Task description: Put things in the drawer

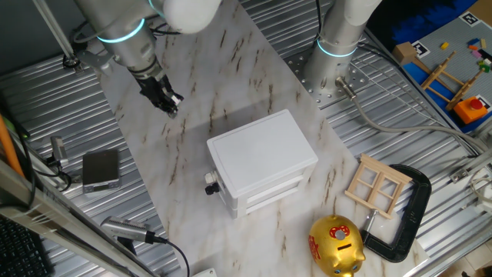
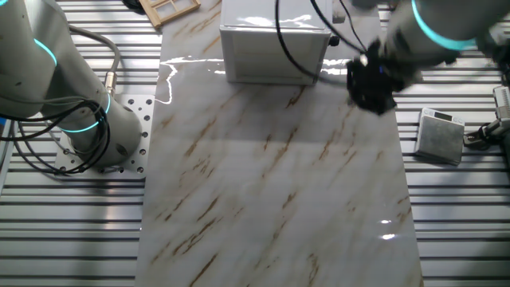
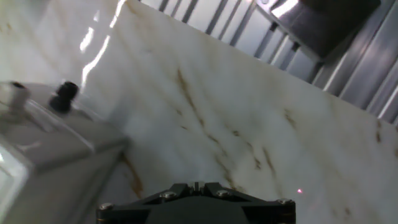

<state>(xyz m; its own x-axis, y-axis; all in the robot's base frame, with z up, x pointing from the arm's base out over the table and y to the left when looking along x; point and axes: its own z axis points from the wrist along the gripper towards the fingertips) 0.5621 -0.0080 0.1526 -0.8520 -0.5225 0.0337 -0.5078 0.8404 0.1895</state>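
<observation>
The white cabinet [image 1: 261, 146] stands mid-table; it also shows in the other fixed view [image 2: 271, 48] and at the left of the hand view [image 3: 43, 155]. Its top drawer looks closed, with the small black knob [image 1: 209, 178] [image 3: 12, 93] on the face turned toward the gripper. My gripper [image 1: 171, 104] [image 2: 374, 96] [image 3: 196, 185] hangs above the marble board to the cabinet's knob side, well apart from it. Its jaws look closed together with nothing visible between them. No wooden cubes show on the board.
A pale wooden window frame [image 1: 378, 185], a gold piggy bank [image 1: 336, 245] and a black clamp [image 1: 411, 208] lie beyond the cabinet. A grey metal box [image 1: 101, 169] [image 2: 441, 135] sits off the board near the gripper. A second arm's base [image 1: 334, 61] stands at the board's edge.
</observation>
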